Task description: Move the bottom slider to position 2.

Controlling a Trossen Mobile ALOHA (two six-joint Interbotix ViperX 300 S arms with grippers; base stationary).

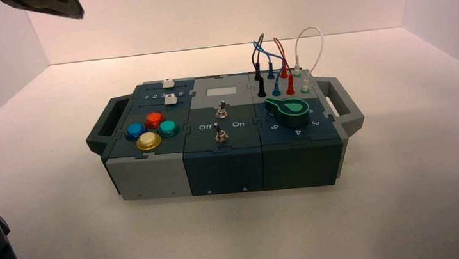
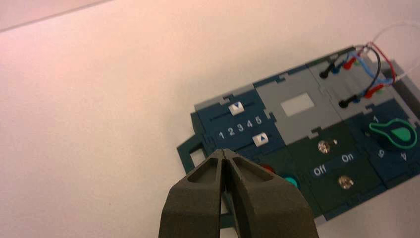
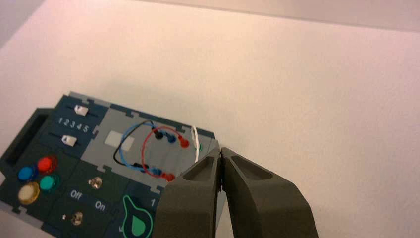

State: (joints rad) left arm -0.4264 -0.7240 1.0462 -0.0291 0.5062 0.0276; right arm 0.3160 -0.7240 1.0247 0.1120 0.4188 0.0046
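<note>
Sliders (image 1: pixel 170 99): two, white
Push buttons (image 1: pixel 149 140): four; one red, one blue, one green, one yellow
Toggle switches (image 1: pixel 221 137): two
Knob (image 1: pixel 292 112): one, green
Wires (image 1: pixel 321 46): four; black, blue, red, white
Plugs (image 1: pixel 290 85): eight
Handles (image 1: pixel 355 118): two

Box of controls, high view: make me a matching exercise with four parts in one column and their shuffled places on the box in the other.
Parts
1. white squarish bottom slider knob
2. yellow round button
3. green pointer dial
4. pale rectangular window

Places
A. back row, middle panel
B. front row, right panel
C. just in front of the white 1-to-5 digits
D. front row, left panel

Pairs: 1-C, 2-D, 3-B, 4-A
</note>
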